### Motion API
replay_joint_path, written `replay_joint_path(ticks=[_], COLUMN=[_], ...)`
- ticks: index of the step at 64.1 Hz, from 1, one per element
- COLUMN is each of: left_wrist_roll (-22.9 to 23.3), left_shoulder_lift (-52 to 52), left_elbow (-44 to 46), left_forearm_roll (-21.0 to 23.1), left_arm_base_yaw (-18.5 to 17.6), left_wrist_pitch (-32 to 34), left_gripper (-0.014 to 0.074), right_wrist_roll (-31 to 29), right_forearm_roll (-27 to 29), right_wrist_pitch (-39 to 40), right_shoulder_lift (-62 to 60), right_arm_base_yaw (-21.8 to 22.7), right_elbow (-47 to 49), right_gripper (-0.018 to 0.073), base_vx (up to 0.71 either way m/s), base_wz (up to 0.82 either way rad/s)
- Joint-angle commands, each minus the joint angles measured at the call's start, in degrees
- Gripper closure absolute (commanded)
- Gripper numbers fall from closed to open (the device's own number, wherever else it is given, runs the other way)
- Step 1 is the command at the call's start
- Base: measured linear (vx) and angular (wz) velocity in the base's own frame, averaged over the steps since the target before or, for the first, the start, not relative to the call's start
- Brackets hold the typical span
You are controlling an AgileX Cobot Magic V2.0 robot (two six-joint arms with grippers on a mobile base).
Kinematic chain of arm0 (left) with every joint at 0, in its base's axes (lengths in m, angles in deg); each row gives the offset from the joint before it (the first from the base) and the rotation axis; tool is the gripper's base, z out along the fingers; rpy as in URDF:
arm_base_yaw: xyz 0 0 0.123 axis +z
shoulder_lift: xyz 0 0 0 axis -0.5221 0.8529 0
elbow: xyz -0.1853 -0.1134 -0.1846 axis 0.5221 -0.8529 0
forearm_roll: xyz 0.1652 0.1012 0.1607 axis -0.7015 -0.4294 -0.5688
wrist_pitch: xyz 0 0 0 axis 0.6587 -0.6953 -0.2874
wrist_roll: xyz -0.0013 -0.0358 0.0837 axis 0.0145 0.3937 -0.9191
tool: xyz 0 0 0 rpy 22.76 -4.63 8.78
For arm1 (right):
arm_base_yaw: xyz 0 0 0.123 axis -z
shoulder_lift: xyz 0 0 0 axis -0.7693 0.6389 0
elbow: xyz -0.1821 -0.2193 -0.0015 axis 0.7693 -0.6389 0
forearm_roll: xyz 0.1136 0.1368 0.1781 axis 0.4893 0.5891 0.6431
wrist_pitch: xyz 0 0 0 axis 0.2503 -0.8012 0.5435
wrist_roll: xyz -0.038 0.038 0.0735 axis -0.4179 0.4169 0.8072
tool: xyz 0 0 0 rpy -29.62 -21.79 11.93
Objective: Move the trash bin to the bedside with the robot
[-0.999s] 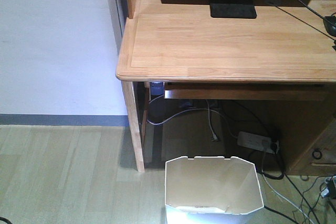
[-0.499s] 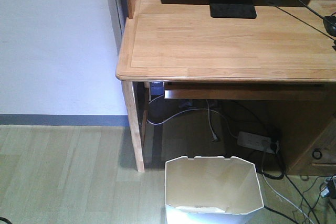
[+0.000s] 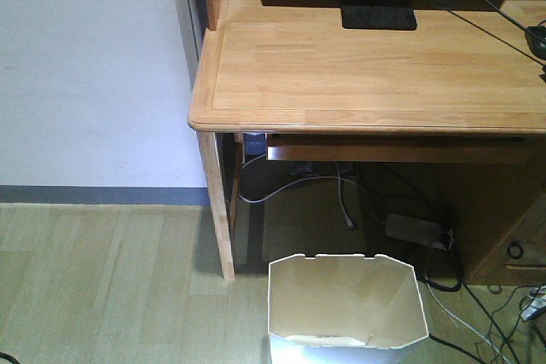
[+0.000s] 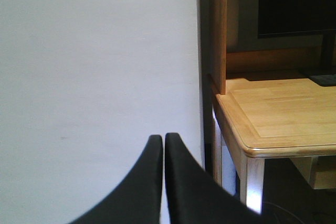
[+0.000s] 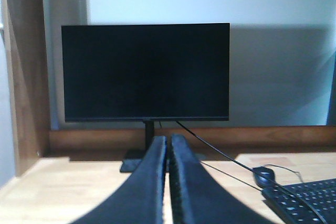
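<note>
Bottom centre, front view: white angular plastic trash bin by leg of light wooden table; left claw & right claw closed, empty, so shoving may tip it, snag black cables.

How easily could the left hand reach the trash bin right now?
Probably not yet: the left hand is shut and faces the wall at desk height, while the trash bin stands on the floor, its rim uncovered.

Front view high, tilted down on desk; both wrist views level, sharing desk.
</note>
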Motion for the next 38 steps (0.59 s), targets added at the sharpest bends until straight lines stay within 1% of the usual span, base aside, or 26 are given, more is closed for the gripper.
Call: replay_joint_path(ticks=[1, 6, 12, 19, 38], left_wrist_roll=[0.8, 0.8, 0.8, 0.8, 0.8], left_shoulder_lift=[-0.9, -0.9, -0.9, -0.9, -0.9], left_elbow=[-0.7, -0.7, -0.7, -0.7, -0.7], left_forearm_roll=[0.5, 0.5, 0.5, 0.5, 0.5], left_arm_base_yaw=[-0.4, -0.4, -0.4, -0.4, -0.4], left_wrist_pitch=[4.3, 4.3, 4.3, 4.3, 4.3], left_gripper=[0.0603, 0.0603, 0.0603, 0.0603, 0.0603], right_wrist_roll=[-1.8, -1.7, -1.4, -1.5, -1.5], right_forearm_roll=[-0.6, -0.6, 0.7, 1.2, 1.1], right_wrist_pitch=[-0.2, -3.8, -8.2, -11.9, -11.9], right_shoulder_lift=[6.7, 10.5, 14.1, 15.8, 15.8], right_arm_base_yaw=[0.1, 0.1, 0.1, 0.1, 0.1], right_elbow=[7.3, 10.9, 14.0, 15.2, 15.2], right_gripper=[0.0567, 0.0567, 0.0567, 0.0567, 0.0567], base_vx=[0.0, 0.0, 0.0, 0.0, 0.0], base_wz=[0.0, 0.0, 0.0, 0.0, 0.0])
